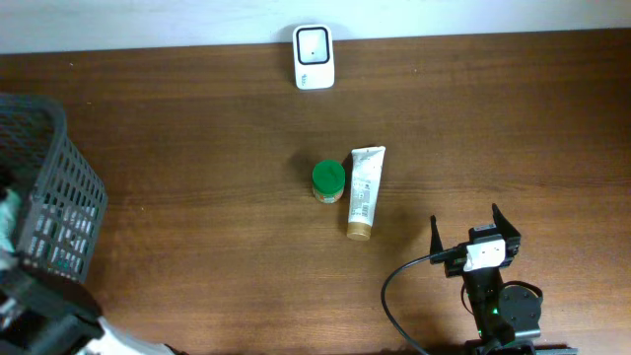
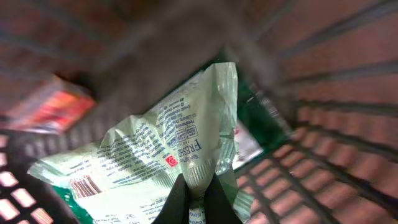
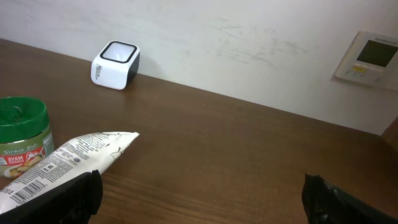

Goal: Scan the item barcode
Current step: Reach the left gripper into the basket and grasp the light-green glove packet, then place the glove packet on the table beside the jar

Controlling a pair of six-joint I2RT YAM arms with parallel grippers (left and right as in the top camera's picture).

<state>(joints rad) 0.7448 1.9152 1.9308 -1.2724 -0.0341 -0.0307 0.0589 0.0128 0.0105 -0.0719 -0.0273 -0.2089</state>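
Evidently, a packet (image 2: 155,149) is being pinched in the basket (image 2: 336,124) by the left gripper (image 2: 197,186), likely for the scanner (image 1: 314,56), while the right gripper (image 1: 468,229) is being held wide apart, empty

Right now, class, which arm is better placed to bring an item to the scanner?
Left. Left gripper is shut on a packet in the basket; the right gripper is open, empty.

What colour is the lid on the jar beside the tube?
Green; the lid shows best in the overhead view.
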